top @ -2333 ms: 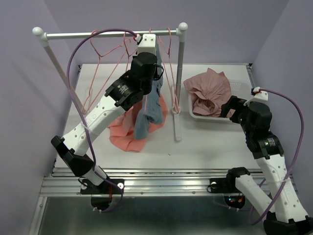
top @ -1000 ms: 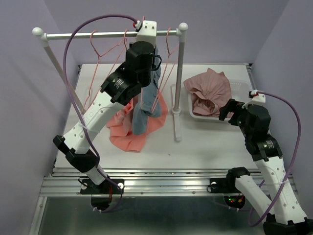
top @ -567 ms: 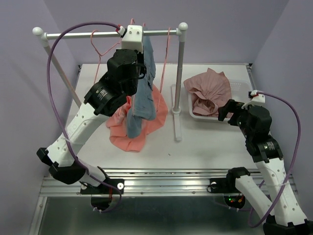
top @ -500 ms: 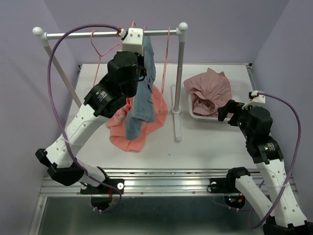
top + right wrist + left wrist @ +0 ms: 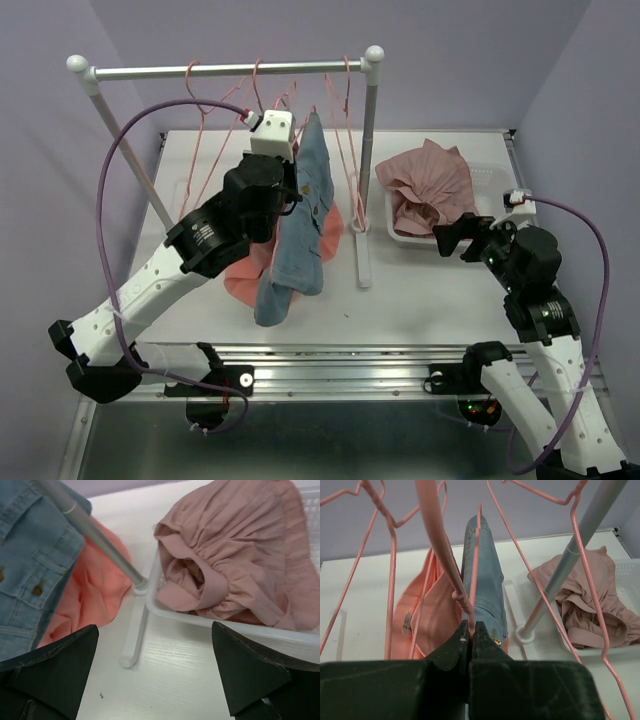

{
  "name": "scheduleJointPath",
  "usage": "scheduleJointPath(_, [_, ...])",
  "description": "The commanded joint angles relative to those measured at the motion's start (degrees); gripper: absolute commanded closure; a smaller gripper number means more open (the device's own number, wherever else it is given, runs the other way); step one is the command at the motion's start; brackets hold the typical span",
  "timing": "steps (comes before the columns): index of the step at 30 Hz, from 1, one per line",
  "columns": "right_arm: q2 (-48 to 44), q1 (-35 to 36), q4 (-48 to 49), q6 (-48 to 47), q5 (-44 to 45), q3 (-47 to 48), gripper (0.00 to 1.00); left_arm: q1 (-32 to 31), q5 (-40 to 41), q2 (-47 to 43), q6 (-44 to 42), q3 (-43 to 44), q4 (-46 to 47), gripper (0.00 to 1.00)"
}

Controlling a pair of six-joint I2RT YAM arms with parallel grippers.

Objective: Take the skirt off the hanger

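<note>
The salmon-coral skirt [image 5: 243, 277] lies crumpled on the table under the rack; it also shows in the left wrist view [image 5: 432, 615] and the right wrist view [image 5: 90, 595]. My left gripper [image 5: 292, 160] [image 5: 469, 627] is shut on the wire of a pink hanger [image 5: 447, 565], held below the rail. A grey-blue denim garment [image 5: 300, 240] [image 5: 485, 580] hangs from that hanger, in front of the skirt. My right gripper [image 5: 455, 238] [image 5: 155, 630] is open and empty above the table, in front of the basket.
The white clothes rack has a top rail [image 5: 220, 70], a right post [image 5: 368, 150] and a foot [image 5: 132, 645]. Several empty pink hangers [image 5: 200, 130] hang on the rail. A white basket [image 5: 492, 178] [image 5: 200, 620] holds a mauve-pink ruffled garment [image 5: 425, 185] [image 5: 235, 555].
My left arm has come toward the near side with the hanger and the denim garment, away from the rail. My right gripper has shifted slightly left.
</note>
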State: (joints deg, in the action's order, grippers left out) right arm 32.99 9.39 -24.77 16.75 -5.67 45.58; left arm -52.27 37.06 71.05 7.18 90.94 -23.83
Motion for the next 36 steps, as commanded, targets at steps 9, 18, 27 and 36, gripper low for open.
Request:
scheduleJointPath(9, [0.3, -0.2, 10.6, 6.1, -29.9, -9.2, 0.00, -8.2, 8.5, -9.1, 19.8, -14.0, 0.5, 1.00])
scheduleJointPath(18, [0.6, 4.0, 20.2, 10.7, -34.6, -18.3, 0.00, -8.5, 11.9, -3.4, 29.2, -15.7, 1.5, 1.00])
scheduleJointPath(27, [9.7, 39.3, 30.7, -0.8, -11.3, -18.8, 0.00, -5.9, 12.3, 2.2, 34.7, -13.2, 0.7, 1.00])
scheduleJointPath(36, [19.1, 50.2, 41.3, -12.6, -7.9, -17.8, 0.00, -5.2, 10.5, 0.0, 35.6, -13.3, 0.0, 1.00])
